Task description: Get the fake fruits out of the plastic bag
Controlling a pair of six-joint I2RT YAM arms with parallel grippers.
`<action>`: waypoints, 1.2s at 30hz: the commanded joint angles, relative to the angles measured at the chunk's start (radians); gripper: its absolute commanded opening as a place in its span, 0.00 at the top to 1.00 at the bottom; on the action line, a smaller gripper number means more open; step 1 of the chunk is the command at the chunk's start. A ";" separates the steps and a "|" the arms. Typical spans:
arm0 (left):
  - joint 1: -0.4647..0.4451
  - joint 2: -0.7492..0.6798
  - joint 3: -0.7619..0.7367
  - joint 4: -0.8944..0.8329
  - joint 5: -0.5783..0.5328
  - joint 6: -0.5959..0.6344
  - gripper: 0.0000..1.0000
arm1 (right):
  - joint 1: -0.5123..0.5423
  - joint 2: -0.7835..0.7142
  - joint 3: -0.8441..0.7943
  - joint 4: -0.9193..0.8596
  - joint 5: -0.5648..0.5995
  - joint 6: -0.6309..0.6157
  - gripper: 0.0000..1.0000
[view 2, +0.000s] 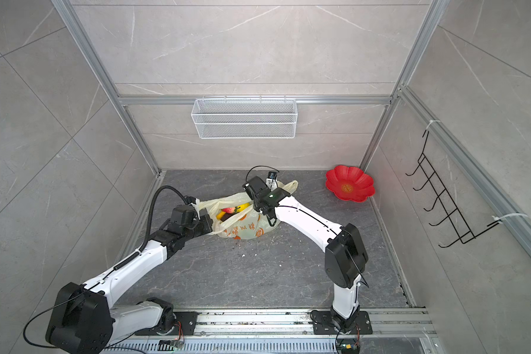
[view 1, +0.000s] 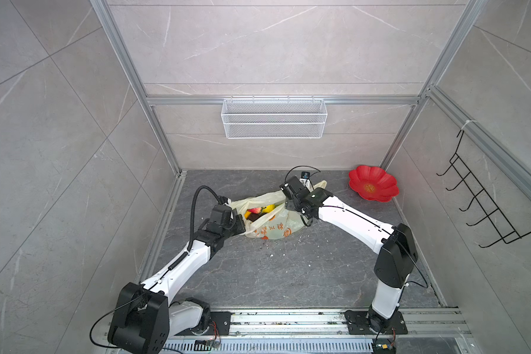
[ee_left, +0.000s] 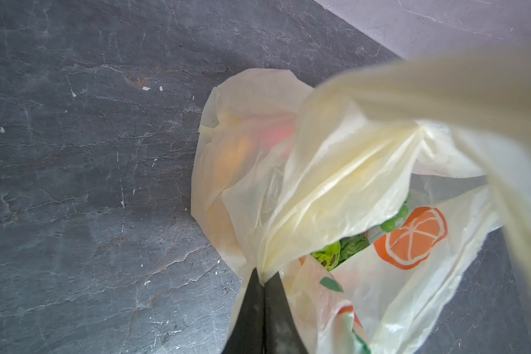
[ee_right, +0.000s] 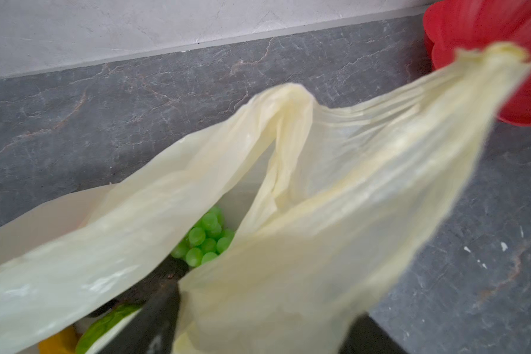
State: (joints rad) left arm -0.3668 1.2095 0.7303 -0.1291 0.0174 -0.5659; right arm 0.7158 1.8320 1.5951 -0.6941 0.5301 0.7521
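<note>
Pale-yellow film, thin and crinkled, forms the plastic bag (view 1: 273, 230) slumped on the dark stone-look tabletop (view 1: 288, 275). The left gripper (ee_left: 261, 275) is pinched tight on a fold of its rim, while the right gripper (ee_right: 265, 306) has its jaws apart, a loose handle draped between them. The fake fruits (view 1: 259, 211) sit inside the bag, among them a glossy red strawberry (view 1: 256, 210) and beaded green grapes (ee_right: 207, 242). A hard tug could slip or tear the slick film, likely collapsing the mouth over them.

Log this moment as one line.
left pincer: shut on bag edge | right pincer: open, bag handle between jaws | fruits: inside bag | removed: none yet
</note>
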 commanded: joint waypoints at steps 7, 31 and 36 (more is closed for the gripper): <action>0.039 0.033 -0.015 0.053 0.014 -0.051 1.00 | -0.160 -0.345 -0.644 0.661 -0.438 -0.031 0.73; 0.078 0.008 -0.038 0.051 0.075 -0.028 1.00 | 0.055 -0.613 -0.668 0.230 -0.025 -0.114 0.24; 0.069 -0.012 -0.047 0.050 0.072 -0.021 1.00 | 0.168 -0.435 -0.380 -0.075 0.173 -0.100 0.20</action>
State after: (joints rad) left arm -0.2886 1.2297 0.6651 -0.0811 0.1047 -0.6170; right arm 0.8539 1.3064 1.1007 -0.4717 0.4900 0.6613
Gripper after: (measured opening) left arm 0.056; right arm 0.796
